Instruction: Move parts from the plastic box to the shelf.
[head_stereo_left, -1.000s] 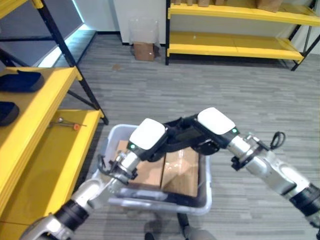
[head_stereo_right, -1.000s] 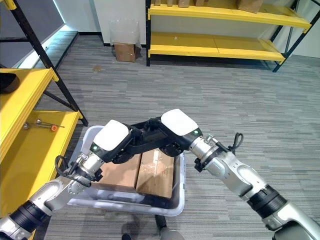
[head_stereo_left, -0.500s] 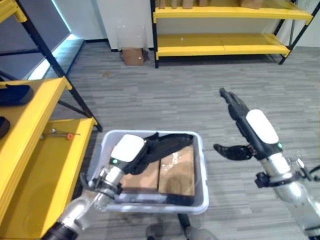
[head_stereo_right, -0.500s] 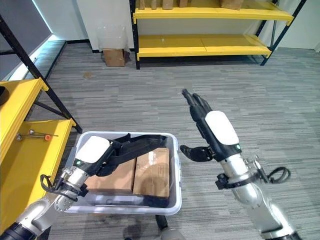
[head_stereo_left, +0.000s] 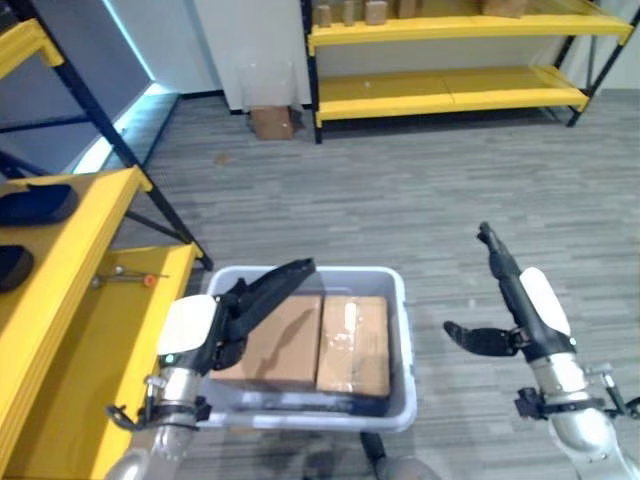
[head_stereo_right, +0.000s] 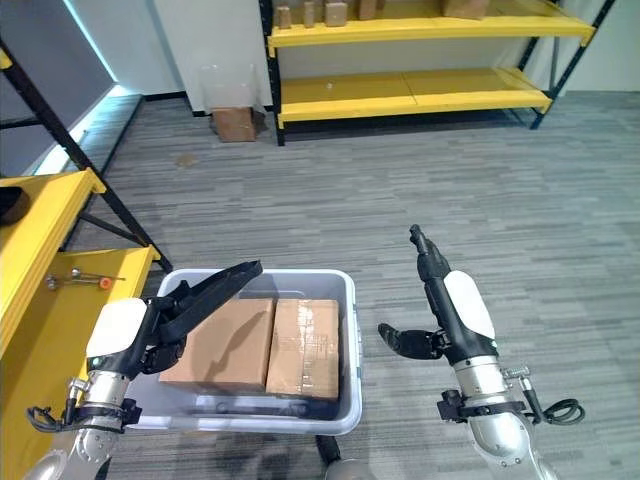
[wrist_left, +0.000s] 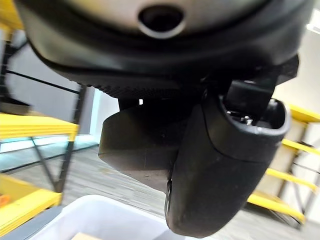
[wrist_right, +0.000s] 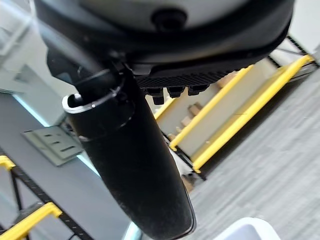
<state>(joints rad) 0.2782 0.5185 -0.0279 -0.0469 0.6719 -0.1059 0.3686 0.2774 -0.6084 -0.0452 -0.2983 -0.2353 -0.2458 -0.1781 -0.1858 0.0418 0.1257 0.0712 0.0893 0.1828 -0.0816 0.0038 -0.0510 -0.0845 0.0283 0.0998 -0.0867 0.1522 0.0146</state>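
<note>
Currently hovering left hand (head_stereo_left: 215, 325), fingers closed, over cardboard parts (head_stereo_left: 315, 342) lying in plastic box (head_stereo_left: 400, 330), lower centre; right hand (head_stereo_left: 520, 305) waiting, fingers apart, lower right; needing both hands gripping opposite edges.

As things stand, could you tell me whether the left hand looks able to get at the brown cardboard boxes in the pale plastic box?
Probably yes: the left hand hovers closed over the brown cardboard boxes, the pale plastic box has no lid, and nothing lies between.
</note>
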